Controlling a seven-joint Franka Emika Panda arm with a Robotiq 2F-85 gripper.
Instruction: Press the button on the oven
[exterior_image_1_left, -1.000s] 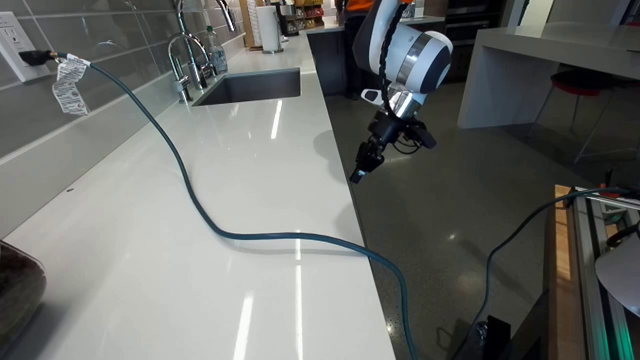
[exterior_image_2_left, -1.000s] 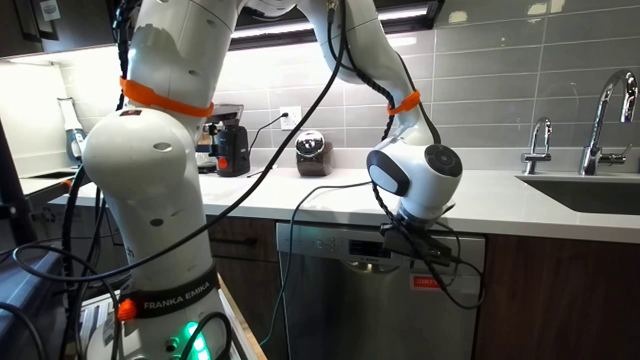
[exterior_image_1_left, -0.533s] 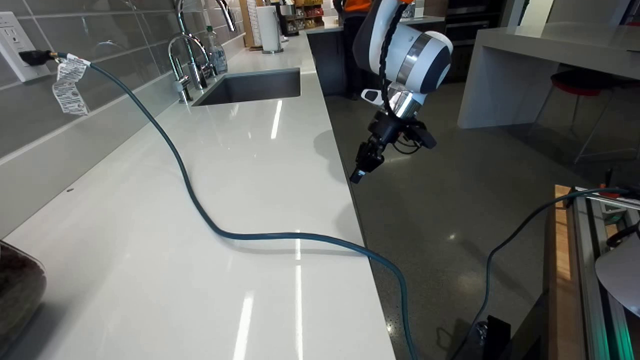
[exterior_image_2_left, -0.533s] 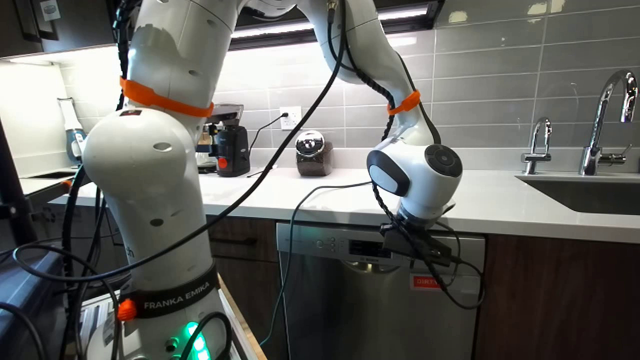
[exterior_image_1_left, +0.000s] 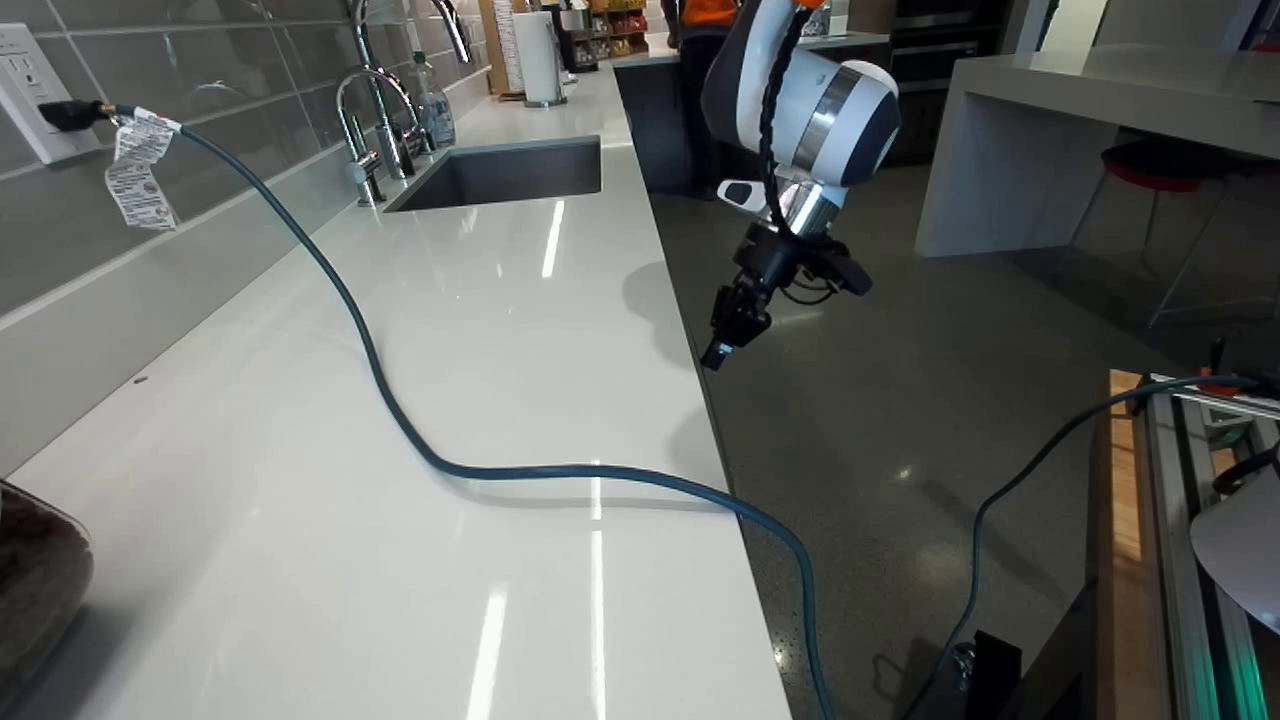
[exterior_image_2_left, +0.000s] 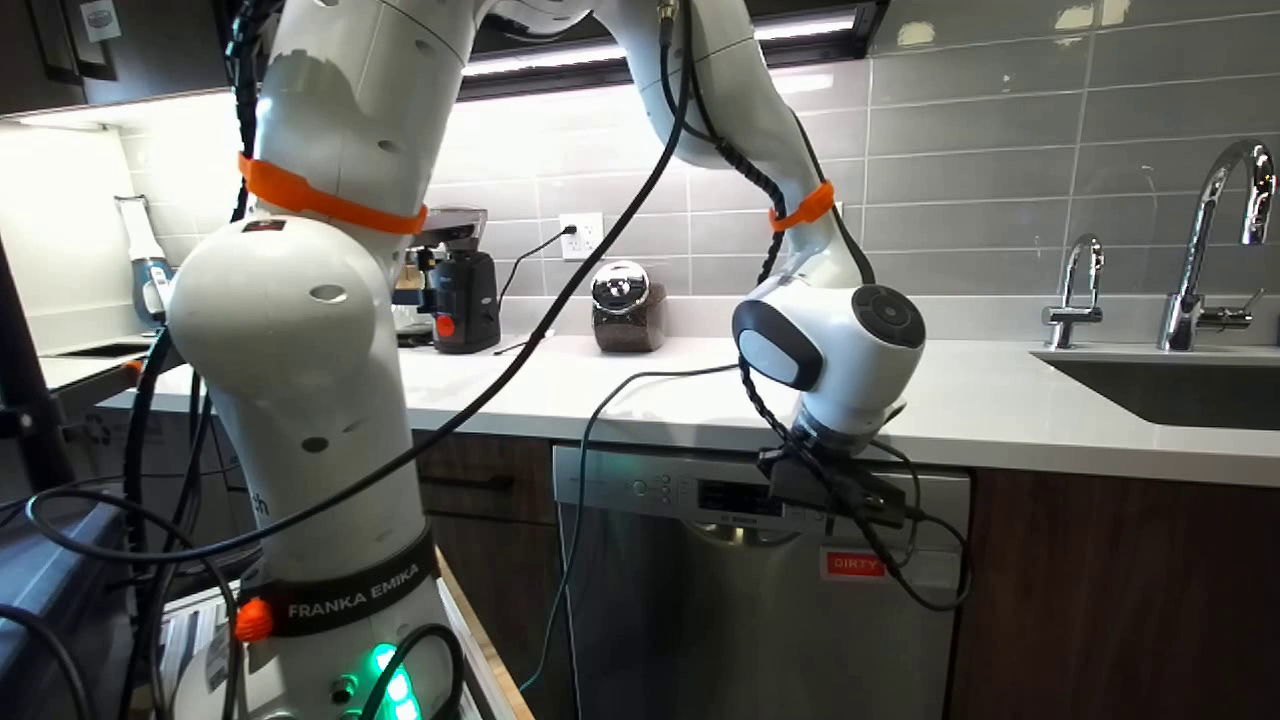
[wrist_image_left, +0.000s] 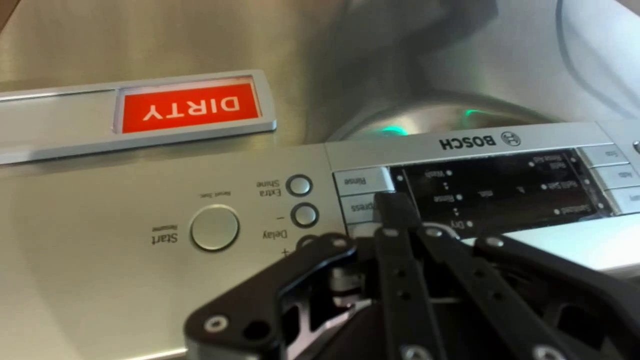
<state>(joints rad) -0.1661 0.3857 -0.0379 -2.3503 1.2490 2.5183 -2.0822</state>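
Observation:
A silver Bosch dishwasher (exterior_image_2_left: 750, 600), rather than an oven, is in front of my gripper. In the wrist view its control panel (wrist_image_left: 280, 270) appears upside down. It has a round Start button (wrist_image_left: 214, 228), smaller round buttons (wrist_image_left: 304, 215), a Rinse button (wrist_image_left: 364, 181) and an Express button (wrist_image_left: 356, 208) beside a dark display (wrist_image_left: 505, 187). My gripper (wrist_image_left: 398, 207) is shut and empty. Its tips cover part of the Express button and the display edge; contact cannot be told. In an exterior view the gripper (exterior_image_1_left: 715, 355) is beside the counter's front edge. In an exterior view the arm hides the fingers.
The white counter (exterior_image_1_left: 560, 400) overhangs the dishwasher. A blue-green cable (exterior_image_1_left: 590, 471) crosses it and hangs over the edge. A red DIRTY sign (wrist_image_left: 190, 106) is on the dishwasher door. A sink (exterior_image_1_left: 510, 175) lies further along. A person (exterior_image_1_left: 708, 60) stands behind the arm.
The arm's wrist has shifted slightly in both exterior views. The gripper tips sit very slightly lower. More of the DIRTY sign shows past the cable. The gripper stays shut.

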